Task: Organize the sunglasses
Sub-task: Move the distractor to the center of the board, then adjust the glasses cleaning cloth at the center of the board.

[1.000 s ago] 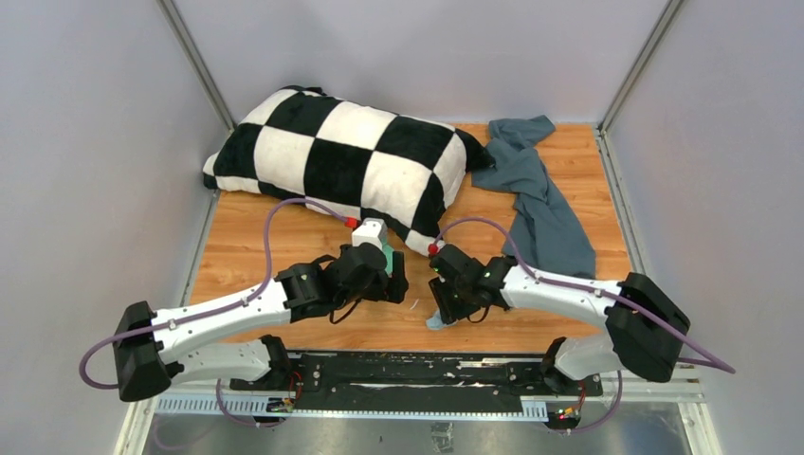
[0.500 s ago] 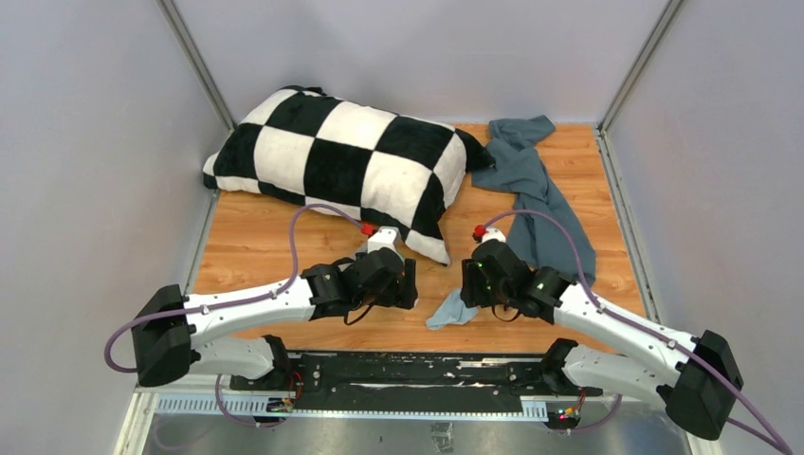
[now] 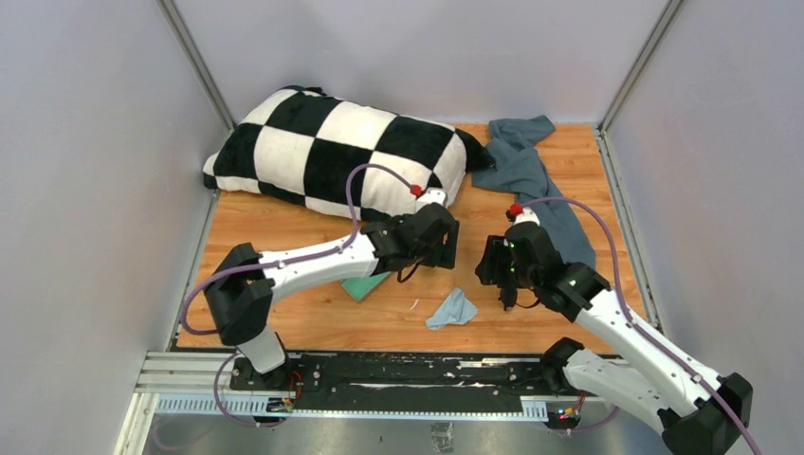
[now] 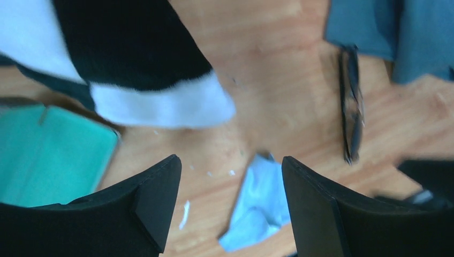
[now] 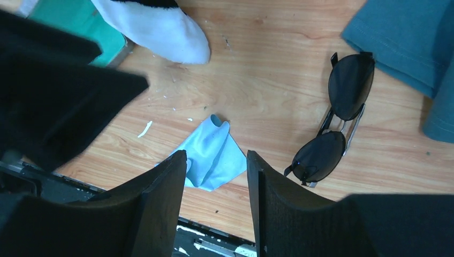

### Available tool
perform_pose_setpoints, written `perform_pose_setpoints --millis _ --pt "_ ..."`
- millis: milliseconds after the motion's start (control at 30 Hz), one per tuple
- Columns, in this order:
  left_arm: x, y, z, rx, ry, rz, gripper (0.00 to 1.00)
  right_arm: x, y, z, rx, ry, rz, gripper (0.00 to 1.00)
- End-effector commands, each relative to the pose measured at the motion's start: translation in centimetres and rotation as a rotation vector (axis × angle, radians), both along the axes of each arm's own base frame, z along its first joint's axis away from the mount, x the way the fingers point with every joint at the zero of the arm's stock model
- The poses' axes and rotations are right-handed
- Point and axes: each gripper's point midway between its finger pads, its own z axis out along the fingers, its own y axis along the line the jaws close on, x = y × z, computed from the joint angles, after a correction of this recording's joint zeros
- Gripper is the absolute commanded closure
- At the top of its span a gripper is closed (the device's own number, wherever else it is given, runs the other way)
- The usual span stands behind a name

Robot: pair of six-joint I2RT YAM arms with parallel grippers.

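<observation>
The sunglasses [image 5: 334, 120] are seen folded on the table [image 5: 267, 69], just beside the grey-blue garment [image 5: 407, 37] & near the light-blue cloth [image 5: 214, 139], not yet gripped: left gripper [image 4: 229, 160] & right gripper [image 5: 215, 155] are both seen w/ jaws apart, empty, prob. readied for pickup.

On the wooden table [image 3: 275, 248] are seen a pillow [image 3: 332, 152] at 11 o'clock, a garment [image 3: 533, 194] at 1, sunglasses [image 5: 334, 120] beside it, and a cloth [image 3: 452, 309] at 6.
</observation>
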Motion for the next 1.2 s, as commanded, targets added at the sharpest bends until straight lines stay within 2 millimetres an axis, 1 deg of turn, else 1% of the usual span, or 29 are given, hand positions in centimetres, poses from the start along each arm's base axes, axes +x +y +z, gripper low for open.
perform_pose_setpoints --millis 0,133,233,333,400,467,500,567,633,667,700,767,867,900,933,967,1033,1133,1167 --pt "4.3 1.1 -1.4 0.042 0.031 0.034 0.25 -0.7 -2.2 1.3 -0.048 -0.016 -0.038 0.49" --pt "8.7 1.5 -2.3 0.042 0.062 0.058 0.25 -1.1 -3.3 1.9 -0.064 -0.037 -0.060 0.48" --pt "12.6 1.8 -2.7 0.036 0.061 0.073 0.25 -1.4 -3.9 1.9 -0.081 -0.037 -0.074 0.48" --pt "16.5 3.3 -3.1 0.047 0.068 0.107 0.25 -1.9 -4.4 1.9 -0.089 -0.035 -0.079 0.48" --pt "18.8 4.5 -3.0 0.047 0.057 0.131 0.25 -2.2 -4.7 1.8 -0.092 -0.032 -0.081 0.48" --pt "20.2 5.2 -2.5 0.058 0.038 0.128 0.25 -2.4 -4.9 1.5 -0.096 -0.027 -0.083 0.48" --pt "20.5 5.1 -2.1 0.070 0.031 0.116 0.24 -2.5 -4.9 1.3 -0.098 -0.022 -0.081 0.47" --pt "19.8 4.3 -1.3 0.060 0.039 0.061 0.23 -2.6 -4.9 0.8 -0.106 -0.009 -0.077 0.47" --pt "18.1 3.3 -0.1 0.048 0.029 0.006 0.20 -2.6 -4.8 0.2 -0.117 0.008 -0.072 0.47" --pt "17.0 2.8 0.8 0.053 0.008 -0.014 0.20 -2.6 -4.7 -0.1 -0.122 0.018 -0.066 0.47" --pt "15.6 2.1 2.4 0.044 -0.027 -0.039 0.19 -2.6 -4.6 -0.5 -0.127 0.030 -0.057 0.47" --pt "12.5 0.6 4.2 0.020 -0.050 -0.105 0.18 -2.6 -4.0 -1.1 -0.126 0.054 -0.032 0.47" --pt "7.4 -1.0 5.7 -0.023 -0.045 -0.185 0.18 -2.6 -2.7 -1.8 -0.108 0.084 0.023 0.47" --pt "5.9 -1.1 5.7 -0.034 -0.034 -0.199 0.17 -2.7 -2.3 -2.1 -0.102 0.100 0.040 0.47" --pt "4.3 -0.8 5.1 -0.034 -0.015 -0.207 0.17 -2.8 -1.9 -2.5 -0.101 0.117 0.053 0.48" --pt "3.1 -0.7 5.2 -0.057 -0.007 -0.201 0.17 -2.8 -1.6 -2.8 -0.097 0.135 0.068 0.48" --pt "0.9 0.2 4.8 -0.091 0.022 -0.187 0.17 -3.0 -1.0 -3.5 -0.099 0.168 0.089 0.48" --pt "-2.1 1.8 4.1 -0.137 0.050 -0.172 0.17 -3.8 0.3 -4.6 -0.078 0.217 0.146 0.49" --pt "-3.0 2.5 3.5 -0.140 0.060 -0.165 0.17 -4.1 0.7 -4.9 -0.070 0.224 0.160 0.49"
